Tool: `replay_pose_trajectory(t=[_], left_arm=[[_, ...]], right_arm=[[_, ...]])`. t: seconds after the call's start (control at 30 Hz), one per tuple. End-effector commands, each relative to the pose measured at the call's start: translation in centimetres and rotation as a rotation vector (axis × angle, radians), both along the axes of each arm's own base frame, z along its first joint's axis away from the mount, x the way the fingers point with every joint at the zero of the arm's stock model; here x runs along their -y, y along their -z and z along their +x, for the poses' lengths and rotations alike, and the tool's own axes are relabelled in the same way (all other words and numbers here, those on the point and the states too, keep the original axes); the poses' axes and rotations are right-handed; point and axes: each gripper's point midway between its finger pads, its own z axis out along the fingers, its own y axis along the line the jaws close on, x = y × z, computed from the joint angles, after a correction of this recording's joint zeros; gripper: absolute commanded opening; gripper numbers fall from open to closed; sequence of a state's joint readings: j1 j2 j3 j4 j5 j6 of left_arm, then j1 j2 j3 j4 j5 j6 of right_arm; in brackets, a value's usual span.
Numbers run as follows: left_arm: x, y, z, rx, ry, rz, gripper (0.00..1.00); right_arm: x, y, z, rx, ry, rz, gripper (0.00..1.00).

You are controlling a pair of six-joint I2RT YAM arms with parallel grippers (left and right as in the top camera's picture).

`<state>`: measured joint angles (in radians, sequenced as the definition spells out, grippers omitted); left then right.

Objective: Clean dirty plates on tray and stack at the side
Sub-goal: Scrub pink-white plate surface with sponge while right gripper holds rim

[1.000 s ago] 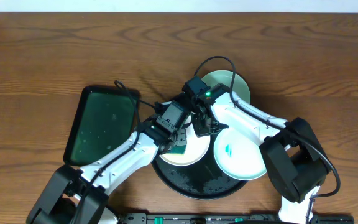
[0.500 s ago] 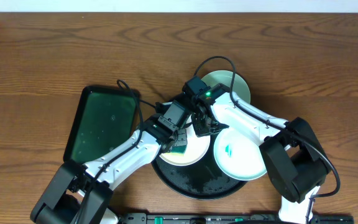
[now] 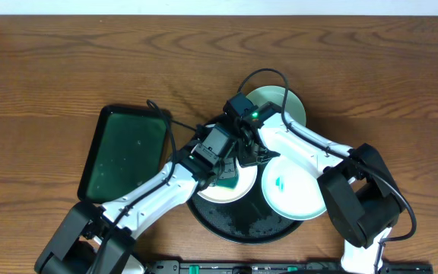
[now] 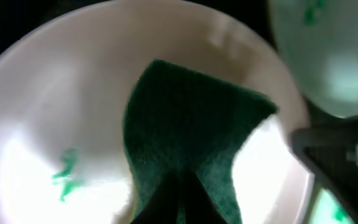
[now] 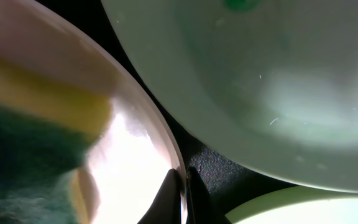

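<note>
The round black tray (image 3: 238,227) holds a white plate (image 3: 220,192) at its left and a smeared plate (image 3: 291,190) at its right. A third, pale green plate (image 3: 278,101) lies behind them. My left gripper (image 3: 224,175) is shut on a dark green sponge (image 4: 191,124) and presses it on the white plate (image 4: 55,112), which carries a teal smear (image 4: 64,174). My right gripper (image 5: 183,186) is shut on that plate's rim (image 5: 166,146); it also shows in the overhead view (image 3: 248,158). The sponge (image 5: 17,149) shows its yellow side in the right wrist view.
A dark green rectangular tray (image 3: 124,151) lies left of the black tray. Both arms cross over the tray's back half. The pale green plate (image 5: 278,81) fills much of the right wrist view, with the black tray (image 5: 222,168) below it. Bare wooden table (image 3: 67,61) lies behind.
My left gripper has slid the sponge a little to the right across the white plate. The right gripper has stayed on the rim.
</note>
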<state>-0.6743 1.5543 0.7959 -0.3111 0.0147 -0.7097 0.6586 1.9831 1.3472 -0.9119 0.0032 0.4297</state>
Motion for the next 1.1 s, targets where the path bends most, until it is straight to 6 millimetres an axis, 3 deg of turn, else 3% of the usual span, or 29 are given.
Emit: replay_pose_trajectory(t=[0.0,0.17,0.33,0.5,0.57,0.67,0.73,0.77,0.97,1.07], left_arm=[[-5.3,2.2,-0.5,0.029,-0.084,0.249,0.07],[-9.3,1.2,0.3,0.119,-0.148,0.459,0.08],[-10.0,-1.5,1.6,0.215,-0.191,0.492,0.07],[-9.0,-4.8,2.6,0.290,-0.211,0.404,0.07],[-8.1,-5.2,2.4,0.281,-0.197,0.342,0.07],[-4.9,-4.5,1.4,0.194,-0.119,0.171,0.08],[-2.9,-4.0,0.6,0.137,-0.069,0.076,0.46],[-2.3,-3.7,0.4,0.118,-0.053,0.049,0.55],[-2.1,-1.2,0.0,0.044,-0.065,0.066,0.76],[-2.1,0.2,-0.3,0.004,-0.078,0.078,0.78]], right_arm=[[-0.2,-0.4,0.4,0.014,0.014,0.017,0.01],[0.0,-0.1,0.1,0.007,0.014,0.012,0.01],[0.2,0.1,-0.1,0.000,0.014,0.005,0.01],[0.2,0.1,-0.1,0.000,0.014,0.006,0.01],[0.2,0.1,-0.1,0.000,0.014,0.006,0.01],[0.1,0.1,-0.1,0.002,0.014,0.008,0.01],[0.0,0.1,0.0,0.006,0.014,0.011,0.01],[0.0,0.1,0.0,0.006,0.014,0.012,0.01],[0.1,0.1,0.0,0.005,0.014,0.010,0.01],[0.1,0.1,0.0,0.005,0.014,0.010,0.01]])
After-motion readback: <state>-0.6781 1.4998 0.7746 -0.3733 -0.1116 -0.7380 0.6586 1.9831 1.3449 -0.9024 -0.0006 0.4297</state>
